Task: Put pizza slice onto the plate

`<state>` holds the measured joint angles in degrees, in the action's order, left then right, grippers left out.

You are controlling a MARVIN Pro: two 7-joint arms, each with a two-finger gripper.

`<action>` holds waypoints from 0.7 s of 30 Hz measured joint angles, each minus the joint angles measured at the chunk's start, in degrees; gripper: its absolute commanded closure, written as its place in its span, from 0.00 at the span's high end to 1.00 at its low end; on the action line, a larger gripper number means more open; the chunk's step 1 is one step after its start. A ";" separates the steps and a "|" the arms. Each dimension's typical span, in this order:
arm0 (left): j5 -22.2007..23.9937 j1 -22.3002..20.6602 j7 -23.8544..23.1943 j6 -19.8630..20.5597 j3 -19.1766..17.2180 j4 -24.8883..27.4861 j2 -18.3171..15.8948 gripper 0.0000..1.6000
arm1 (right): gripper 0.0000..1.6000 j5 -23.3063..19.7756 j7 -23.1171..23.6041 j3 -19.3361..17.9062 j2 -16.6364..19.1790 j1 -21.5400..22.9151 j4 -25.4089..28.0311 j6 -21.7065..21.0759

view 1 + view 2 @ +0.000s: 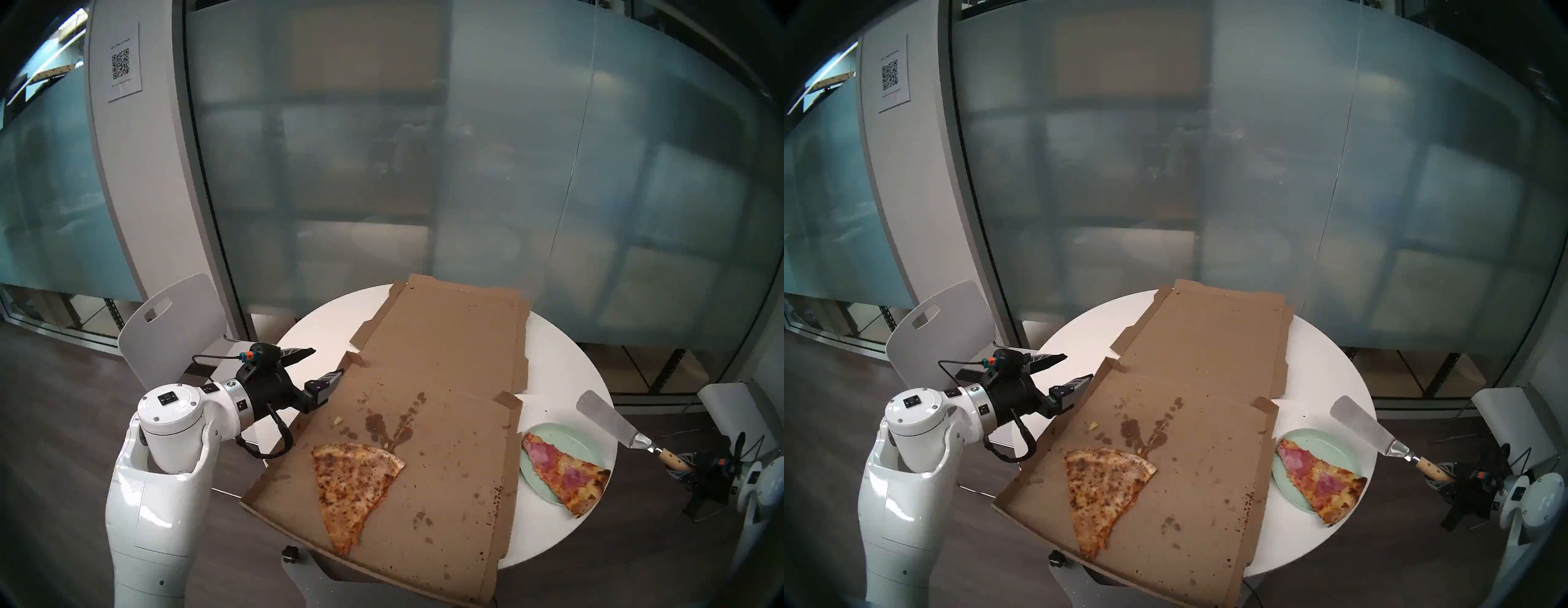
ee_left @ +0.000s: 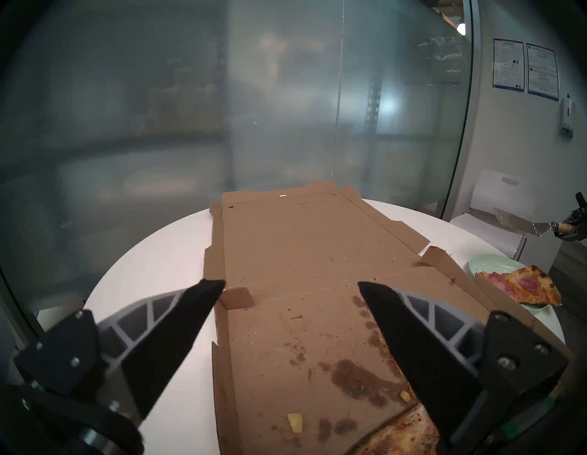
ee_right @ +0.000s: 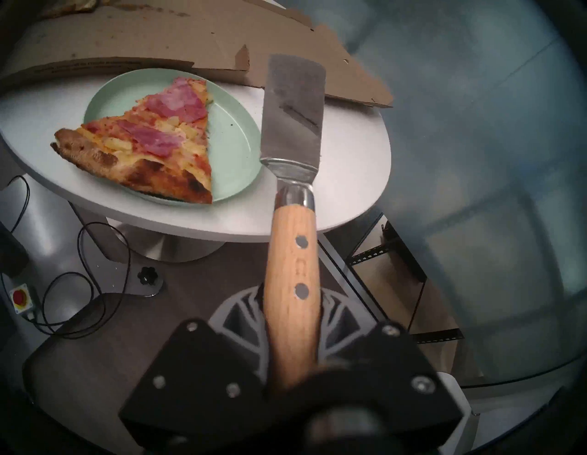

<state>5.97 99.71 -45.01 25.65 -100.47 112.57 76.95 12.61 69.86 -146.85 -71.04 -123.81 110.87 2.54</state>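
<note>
While the pizza slice (image 1: 562, 471) lies on the plate (image 1: 581, 441), crust overhanging its rim, right claw (image 3: 292, 343) clenched on spatula (image 3: 292, 254) handle, left claw (image 1: 326, 363) spread wide beside pizza box (image 1: 424, 361), above tabletop (image 1: 564, 365).

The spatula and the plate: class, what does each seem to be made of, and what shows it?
Spatula: blade looks like brushed steel, grey and reflective; handle looks like pale wood with visible grain and two rivets. Plate: smooth matte mint green, plastic or ceramic; cannot tell.
</note>
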 measured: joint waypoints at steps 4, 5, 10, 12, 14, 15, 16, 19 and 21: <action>0.03 -0.14 0.10 -0.01 0.04 -0.05 0.00 1.00 | 0.00 -3.95 4.82 -0.04 0.10 0.18 1.23 -4.77; 0.03 -0.16 0.12 -0.01 0.04 -0.05 0.00 1.00 | 0.00 -4.26 5.45 -0.04 0.16 0.18 1.42 -5.46; 0.05 -0.23 0.19 0.00 0.06 -0.05 0.00 1.00 | 0.00 -5.17 7.61 -0.04 0.47 0.28 2.04 -7.97; 0.05 -0.23 0.22 0.02 0.06 -0.01 0.00 1.00 | 0.00 -5.30 8.14 -0.08 0.59 0.36 2.12 -8.55; 0.05 -0.23 0.24 0.04 0.05 0.05 0.00 1.00 | 0.00 -5.36 8.56 -0.14 0.69 0.45 2.13 -8.96; 0.05 -0.23 0.24 0.04 0.05 0.07 0.00 1.00 | 0.00 -5.37 8.67 -0.15 0.71 0.48 2.13 -9.05; 0.05 -0.22 0.24 0.04 0.04 0.09 0.00 1.00 | 0.00 -5.37 8.76 -0.17 0.73 0.50 2.13 -9.13; 0.06 -0.18 0.24 0.06 0.03 0.26 0.00 1.00 | 0.00 -5.38 9.22 -0.29 0.78 0.63 2.13 -9.42; 0.07 -0.17 0.24 0.06 0.03 0.30 0.00 1.00 | 0.00 -5.38 9.35 -0.33 0.78 0.65 2.13 -9.45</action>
<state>6.03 99.54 -44.77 25.70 -100.43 112.88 76.95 7.23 79.21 -147.18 -70.25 -123.15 113.00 -6.91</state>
